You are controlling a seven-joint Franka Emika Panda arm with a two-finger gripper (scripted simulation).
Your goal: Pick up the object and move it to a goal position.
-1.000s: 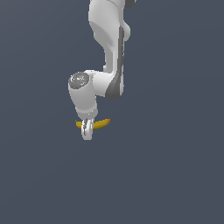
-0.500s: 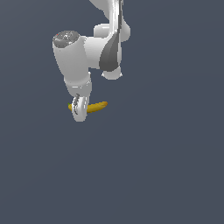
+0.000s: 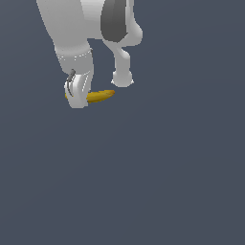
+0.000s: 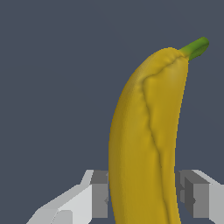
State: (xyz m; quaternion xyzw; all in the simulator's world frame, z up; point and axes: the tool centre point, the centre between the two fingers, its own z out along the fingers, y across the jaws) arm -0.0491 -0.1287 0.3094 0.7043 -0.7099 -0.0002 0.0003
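The yellow banana (image 3: 99, 96) sticks out sideways from my gripper (image 3: 76, 99), toward the exterior view's right. The gripper is shut on it and holds it up off the dark grey floor. In the wrist view the banana (image 4: 144, 140) fills the middle of the picture, with a green stem tip at its far end. A grey-white finger (image 4: 94, 194) presses each side of it near its lower end. The white arm hides the banana's gripped end in the exterior view.
Only the flat dark grey floor (image 3: 158, 182) shows around the arm. The white arm's links (image 3: 119, 43) hang down just behind the banana in the exterior view.
The arm has come much closer to the exterior camera and moved up and left in that view, carrying the banana with it. The banana stays in the shut gripper.
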